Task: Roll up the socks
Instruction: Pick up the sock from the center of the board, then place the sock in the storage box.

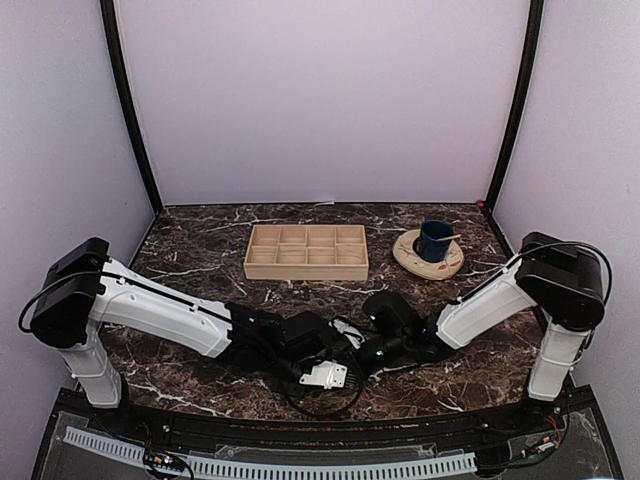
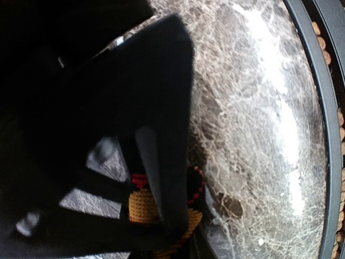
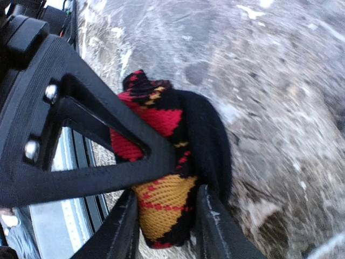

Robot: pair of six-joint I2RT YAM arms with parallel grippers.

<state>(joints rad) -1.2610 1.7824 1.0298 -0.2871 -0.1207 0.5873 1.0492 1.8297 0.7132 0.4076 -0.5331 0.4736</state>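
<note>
The socks show as a tight roll [image 3: 161, 199] of black fabric with red and mustard argyle diamonds, near the table's front edge. My right gripper [image 3: 164, 237] has a finger against each side of the roll's lower end. My left gripper [image 2: 156, 216] is shut on the same roll [image 2: 141, 208] from the other side, and one of its fingers [image 3: 108, 162] crosses in front of the fabric. From above, the left gripper [image 1: 335, 348] and the right gripper [image 1: 362, 350] meet low at front centre, and the roll is hidden between them.
A compartmented wooden tray [image 1: 250, 262] sits at mid-table behind the grippers. To its right a dark blue cup [image 1: 435, 240] stands on a round beige plate [image 1: 410, 258]. The table's dark front rail [image 1: 300, 420] runs just beside the grippers.
</note>
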